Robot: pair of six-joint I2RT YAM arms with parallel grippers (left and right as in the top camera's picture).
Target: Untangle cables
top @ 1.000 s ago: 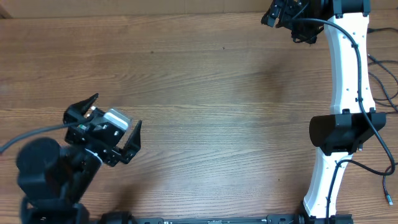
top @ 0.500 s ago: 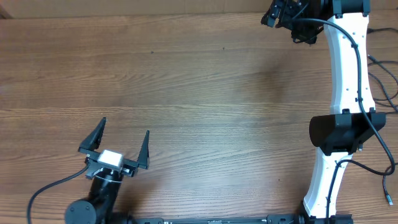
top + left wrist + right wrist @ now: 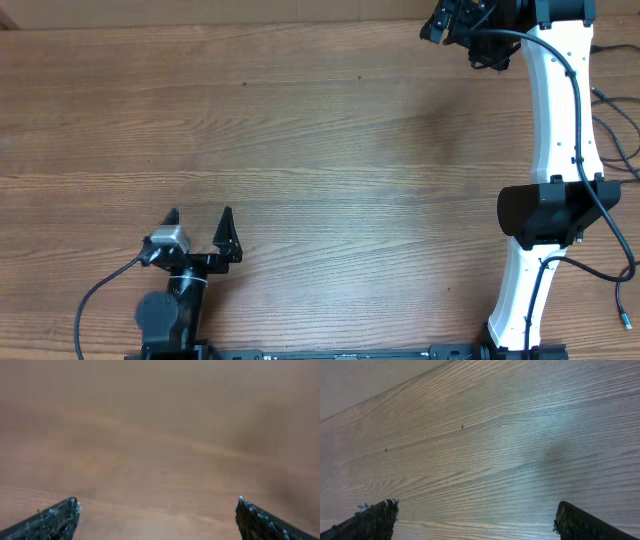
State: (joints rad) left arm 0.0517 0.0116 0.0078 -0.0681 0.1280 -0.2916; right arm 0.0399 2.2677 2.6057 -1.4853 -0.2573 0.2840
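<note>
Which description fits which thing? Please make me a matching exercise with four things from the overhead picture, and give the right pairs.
Things:
1. left tool
2. right tool
3. table
4. right arm

Descriptions:
A. white
B. at the top edge, toward the right side
C. brown wood grain
D. near the bottom edge, at the left side

Pairs: 1-D, 2-B, 3-C, 4-A.

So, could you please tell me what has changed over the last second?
The left arm swung round and folded back over its base, turning the left tool from a slant to facing straight ahead. It grasped nothing and remains open. The right tool, also open, stayed where it was.
</note>
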